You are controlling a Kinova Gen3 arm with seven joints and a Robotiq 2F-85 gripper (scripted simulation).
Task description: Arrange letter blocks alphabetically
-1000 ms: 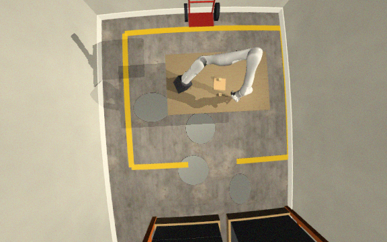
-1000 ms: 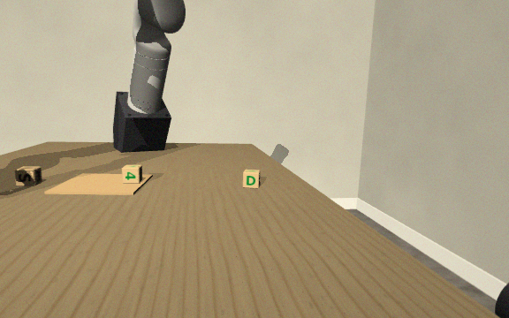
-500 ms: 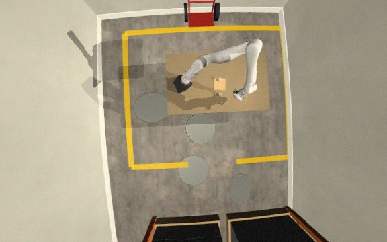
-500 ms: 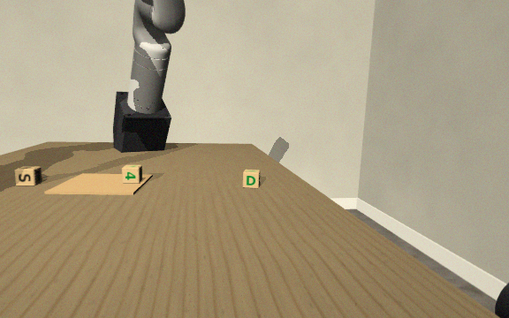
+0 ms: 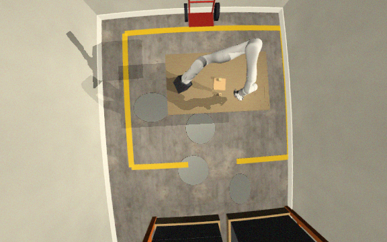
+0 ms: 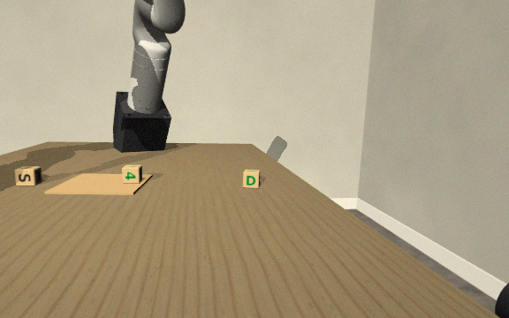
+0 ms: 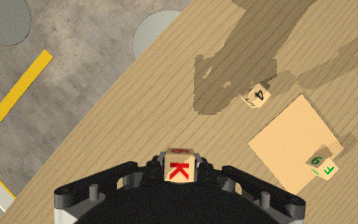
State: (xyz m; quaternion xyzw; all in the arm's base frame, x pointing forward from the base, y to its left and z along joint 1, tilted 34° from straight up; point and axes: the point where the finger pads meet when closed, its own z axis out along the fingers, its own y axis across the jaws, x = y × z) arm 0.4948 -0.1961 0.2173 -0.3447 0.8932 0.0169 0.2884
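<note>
My gripper (image 7: 179, 160) is shut on a wooden block with a red K (image 7: 181, 170) and holds it above the table, off to one side of the tan mat (image 7: 295, 145). A block with a green F on top (image 7: 323, 165) sits on the mat at the middle of one edge; in the exterior view it shows a green 4 on its side (image 6: 132, 173). A block with a black 4 on top (image 7: 256, 95) lies on the table just off the mat; the exterior view shows its S side (image 6: 28, 176). A block with a green D on its side (image 6: 251, 178) stands alone, far from the mat (image 6: 97, 184).
The robot base (image 6: 140, 128) stands at the table's far end. The table edge runs along the right in the exterior view, and the floor with yellow tape (image 7: 15, 95) lies past it in the wrist view. From above, the arm (image 5: 238, 95) reaches beside the mat (image 5: 220, 84).
</note>
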